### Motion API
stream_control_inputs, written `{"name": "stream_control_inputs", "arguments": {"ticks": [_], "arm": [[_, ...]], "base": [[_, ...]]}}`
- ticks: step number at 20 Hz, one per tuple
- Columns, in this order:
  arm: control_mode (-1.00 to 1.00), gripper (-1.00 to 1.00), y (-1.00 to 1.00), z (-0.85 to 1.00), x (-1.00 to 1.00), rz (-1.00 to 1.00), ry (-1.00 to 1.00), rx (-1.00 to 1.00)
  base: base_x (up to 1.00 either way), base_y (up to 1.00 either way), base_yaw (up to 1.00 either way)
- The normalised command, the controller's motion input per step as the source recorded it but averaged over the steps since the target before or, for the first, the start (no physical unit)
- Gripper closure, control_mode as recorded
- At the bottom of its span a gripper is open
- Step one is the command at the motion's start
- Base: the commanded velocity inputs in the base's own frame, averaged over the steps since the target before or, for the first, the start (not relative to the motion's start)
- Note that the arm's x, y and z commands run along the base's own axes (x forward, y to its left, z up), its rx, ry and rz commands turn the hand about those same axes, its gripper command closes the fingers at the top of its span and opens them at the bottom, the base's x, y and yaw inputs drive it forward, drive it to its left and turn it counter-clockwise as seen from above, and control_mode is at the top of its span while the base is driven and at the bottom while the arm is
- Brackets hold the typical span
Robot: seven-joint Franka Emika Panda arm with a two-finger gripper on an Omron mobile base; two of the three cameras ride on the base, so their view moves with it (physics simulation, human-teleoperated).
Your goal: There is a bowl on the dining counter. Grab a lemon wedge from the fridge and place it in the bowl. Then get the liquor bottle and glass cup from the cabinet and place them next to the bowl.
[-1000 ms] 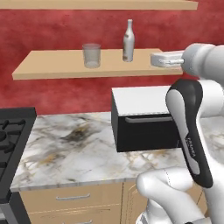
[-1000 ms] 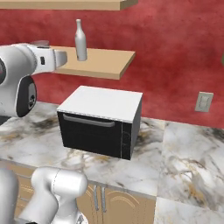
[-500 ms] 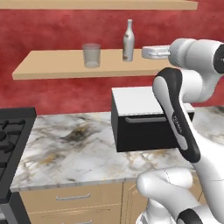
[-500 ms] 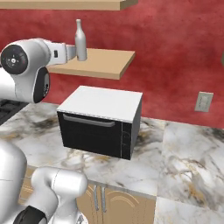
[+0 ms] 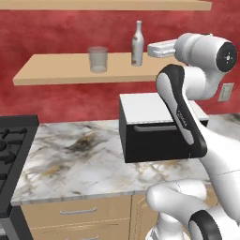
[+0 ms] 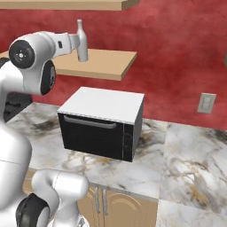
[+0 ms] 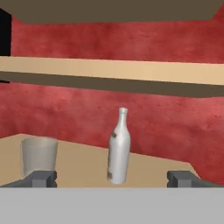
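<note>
The pale liquor bottle (image 5: 137, 44) stands upright on the light-wood cabinet shelf (image 5: 56, 70) against the red wall. The clear glass cup (image 5: 97, 59) stands on the same shelf, to the bottle's left. My gripper (image 5: 151, 49) hovers at shelf height just right of the bottle, open and holding nothing. In the hand view the liquor bottle (image 7: 119, 148) is straight ahead, centred between the wide-apart fingertips (image 7: 43, 177), with the glass cup (image 7: 39, 156) to its left. From the right, the gripper (image 6: 72, 43) is just short of the liquor bottle (image 6: 82, 42). The bowl, lemon wedge, fridge and dining counter are out of view.
A black oven with a white top (image 5: 154, 129) sits on the marble wall counter (image 5: 70, 159) below the shelf. A dark stove (image 5: 11, 150) is at the left. A second shelf board (image 5: 93, 4) runs above. A wall outlet (image 6: 206, 103) is at the right.
The arm has swung left and slightly up along the shelf, bringing the open hand closer to the bottle. Bottle and cup have not moved.
</note>
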Motion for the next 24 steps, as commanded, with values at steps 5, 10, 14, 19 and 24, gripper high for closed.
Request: {"name": "stream_control_inputs", "arguments": {"ticks": [5, 10, 14, 19, 24], "arm": [[-1.0, -1.0, 0.0, 0.06, 0.35, 0.0, -0.02, -0.03], [-1.0, -1.0, -0.04, 0.0, 0.44, 0.0, 0.0, 0.01], [-1.0, -1.0, -0.12, 0.0, 0.49, 0.0, 0.0, 0.07], [-1.0, -1.0, -0.07, 0.06, 0.44, 0.0, 0.0, 0.05], [-1.0, -1.0, 0.01, 0.05, 0.5, 0.0, 0.0, 0.01]], "base": [[0.0, 0.0, 0.0], [0.0, 0.0, 0.0], [0.0, 0.0, 0.0], [0.0, 0.0, 0.0], [0.0, 0.0, 0.0]]}}
